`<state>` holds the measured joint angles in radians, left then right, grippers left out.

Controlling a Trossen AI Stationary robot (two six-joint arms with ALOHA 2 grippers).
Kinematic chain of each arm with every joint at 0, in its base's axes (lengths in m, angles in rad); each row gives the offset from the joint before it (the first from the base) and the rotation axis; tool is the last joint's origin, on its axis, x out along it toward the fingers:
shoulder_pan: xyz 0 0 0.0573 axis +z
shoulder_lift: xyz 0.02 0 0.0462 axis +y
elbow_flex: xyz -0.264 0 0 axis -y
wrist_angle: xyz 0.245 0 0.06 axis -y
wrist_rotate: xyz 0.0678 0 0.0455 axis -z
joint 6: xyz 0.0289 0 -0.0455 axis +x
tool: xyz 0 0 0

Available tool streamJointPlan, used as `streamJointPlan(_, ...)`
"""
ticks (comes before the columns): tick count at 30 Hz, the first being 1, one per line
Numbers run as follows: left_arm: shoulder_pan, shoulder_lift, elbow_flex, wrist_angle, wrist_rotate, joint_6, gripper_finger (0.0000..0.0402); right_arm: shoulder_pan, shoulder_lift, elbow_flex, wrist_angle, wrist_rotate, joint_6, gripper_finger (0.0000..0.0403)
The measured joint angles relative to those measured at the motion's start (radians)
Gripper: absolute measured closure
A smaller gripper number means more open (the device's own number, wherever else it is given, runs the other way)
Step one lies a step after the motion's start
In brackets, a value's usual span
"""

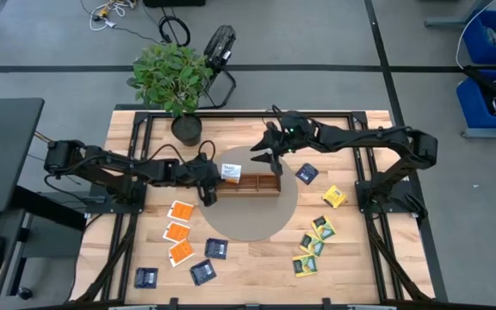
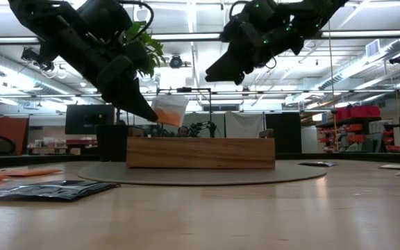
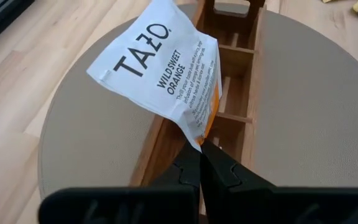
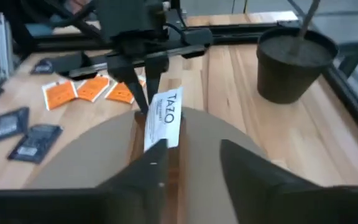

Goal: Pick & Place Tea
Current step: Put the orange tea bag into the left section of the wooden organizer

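A tea packet point(image 3: 160, 68) with a white face and an orange back hangs over the left end of the long wooden tray point(image 1: 261, 184), which lies on the round grey mat point(image 1: 252, 220). My left gripper point(image 3: 201, 163) is shut on the packet. My right gripper point(image 4: 194, 155) stands open just beyond the tray's far side, higher up in the low view point(image 2: 214, 75), with the packet in front of its fingers and nothing between them. Other tea packets lie flat on the table: orange point(image 1: 179, 231), dark blue point(image 1: 216, 249), yellow-green point(image 1: 315, 245). My left gripper pinches one corner of the packet point(image 3: 197, 142) between its two fingers. The fingers come from the table's left side, slanting down. The packet sticks out beyond the fingertips, tilted, its white face toward the wrist, lifted clear above the tray's left end point(image 2: 144, 149).
A potted plant point(image 1: 187, 129) stands at the table's far left, close behind the tray. A dark blue packet point(image 1: 306, 173) and a yellow-green one point(image 1: 334, 196) lie right of the mat. Black frame rails point(image 1: 136, 164) run along both sides.
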<state>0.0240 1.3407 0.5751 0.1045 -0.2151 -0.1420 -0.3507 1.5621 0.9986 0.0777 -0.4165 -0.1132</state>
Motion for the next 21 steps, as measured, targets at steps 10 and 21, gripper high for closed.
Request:
streamJointPlan(10,-0.018,0.0,0.0,0.004,-0.075,0.041,0.0399,-0.025,0.191,0.169,-0.011,-0.153,0.075,0.0117)
streamJointPlan(21,-0.046,0.0,0.0,0.003,-0.136,0.062,0.0399,-0.025,0.364,0.348,-0.163,-0.278,0.073,0.0119)
